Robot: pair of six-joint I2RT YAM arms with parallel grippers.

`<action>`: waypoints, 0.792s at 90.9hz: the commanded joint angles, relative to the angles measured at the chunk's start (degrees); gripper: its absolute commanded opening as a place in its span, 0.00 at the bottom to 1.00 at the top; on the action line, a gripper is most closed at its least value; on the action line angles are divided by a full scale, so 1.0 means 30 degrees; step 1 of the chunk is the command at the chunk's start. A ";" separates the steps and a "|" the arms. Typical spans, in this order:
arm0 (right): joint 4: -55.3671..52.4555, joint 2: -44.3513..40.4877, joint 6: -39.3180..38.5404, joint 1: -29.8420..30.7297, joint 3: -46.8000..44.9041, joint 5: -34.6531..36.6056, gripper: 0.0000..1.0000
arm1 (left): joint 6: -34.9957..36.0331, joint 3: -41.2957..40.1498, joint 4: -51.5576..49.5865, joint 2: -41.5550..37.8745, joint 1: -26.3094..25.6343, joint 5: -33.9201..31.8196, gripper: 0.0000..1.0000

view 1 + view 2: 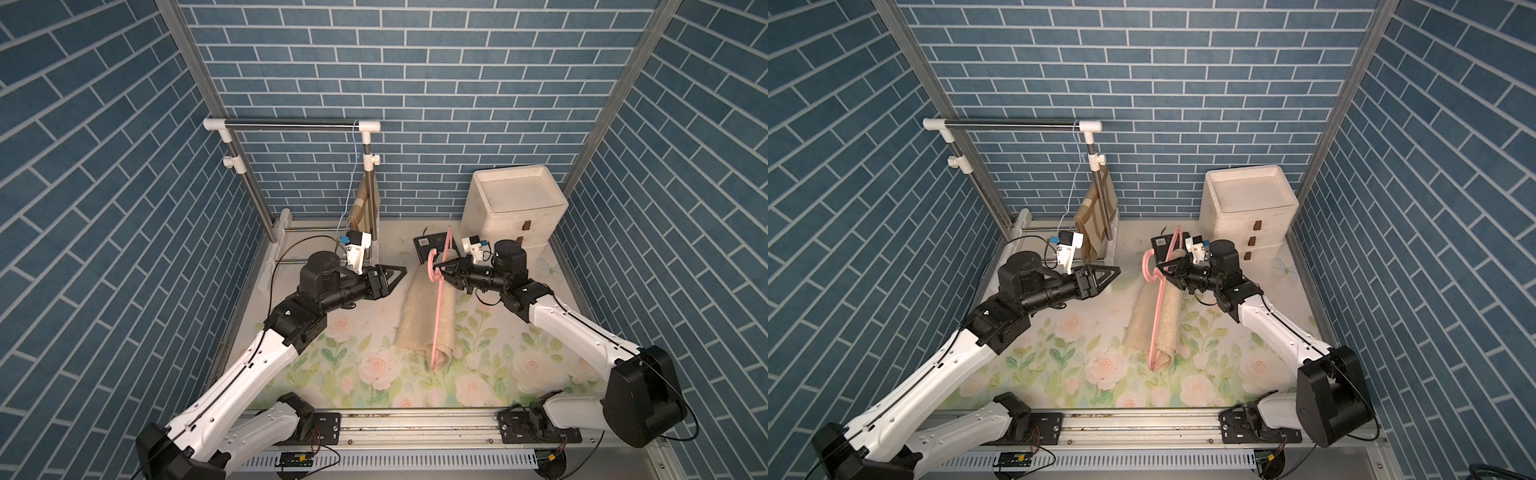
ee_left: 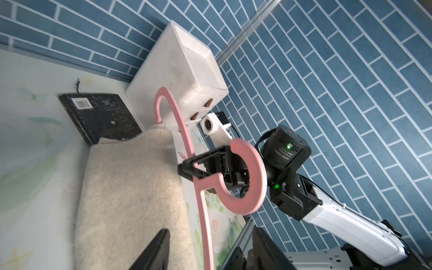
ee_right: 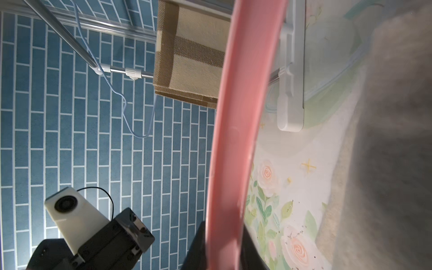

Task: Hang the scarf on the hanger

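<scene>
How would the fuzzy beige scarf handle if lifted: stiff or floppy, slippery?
The scarf looks floppy: it hangs in soft folds over the hanger's bar, so it would likely droop from any grip. Its fuzzy pile probably clings somewhat to the pink hanger rather than sliding.

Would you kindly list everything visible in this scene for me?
hanger: one, pink, along the scarf, hook end raised
scarf: one, cream, draped over the hanger's bar, middle
rack: one, steel with white joints, back left
plaid cloth: one, beige-brown, hanging at the rack
drawer unit: one, white, back right
black board: one, barcode label, beside drawer unit
table: one, floral top
left gripper: open, empty, left of scarf
right gripper: shut on hanger neck
</scene>
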 commanded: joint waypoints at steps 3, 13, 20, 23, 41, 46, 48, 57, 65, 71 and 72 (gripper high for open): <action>0.1808 -0.1258 0.1667 -0.0133 0.1132 0.2107 0.00 | -0.0071 0.0699 0.0346 0.0033 -0.2074 -0.1604 0.61; 0.2348 -0.1854 0.2449 -0.0147 0.1292 0.3420 0.00 | 0.0951 0.2301 -0.0760 0.1105 -0.3870 -0.3370 0.62; 0.2917 -0.2054 0.2999 -0.0133 0.1313 0.3817 0.00 | 0.2242 0.4193 -0.2999 0.2302 -0.5144 -0.5549 0.62; 0.2964 -0.2118 0.3105 -0.0133 0.1381 0.3938 0.00 | 0.2685 0.4980 -0.3896 0.2811 -0.5566 -0.6518 0.62; 0.3042 -0.2654 0.3285 -0.0133 0.1564 0.4719 0.00 | 0.4129 0.8255 -0.7263 0.5314 -0.6885 -0.9507 0.62; 0.3247 -0.2742 0.3402 -0.0133 0.1529 0.4707 0.00 | 0.4343 0.8865 -0.8027 0.6102 -0.7128 -0.9723 0.62; 0.3293 -0.2759 0.3459 -0.0133 0.1504 0.4689 0.00 | 0.4408 0.9056 -0.8257 0.6365 -0.7218 -0.9788 0.62; 0.3703 -0.2946 0.3766 -0.0133 0.1337 0.4660 0.00 | 0.4659 0.9719 -0.9162 0.7298 -0.7579 -1.0397 0.62; 0.3845 -0.3016 0.3836 -0.0133 0.1310 0.4569 0.00 | 0.4872 0.9851 -0.9063 0.7726 -0.7628 -1.0292 0.62; 0.4136 -0.3019 0.4037 -0.0133 0.1230 0.4421 0.00 | 0.5031 0.9795 -0.8719 0.7929 -0.7651 -1.0099 0.60; 0.4210 -0.3019 0.4085 -0.0133 0.1202 0.4395 0.00 | 0.5057 0.9809 -0.8707 0.7986 -0.7630 -1.0111 0.59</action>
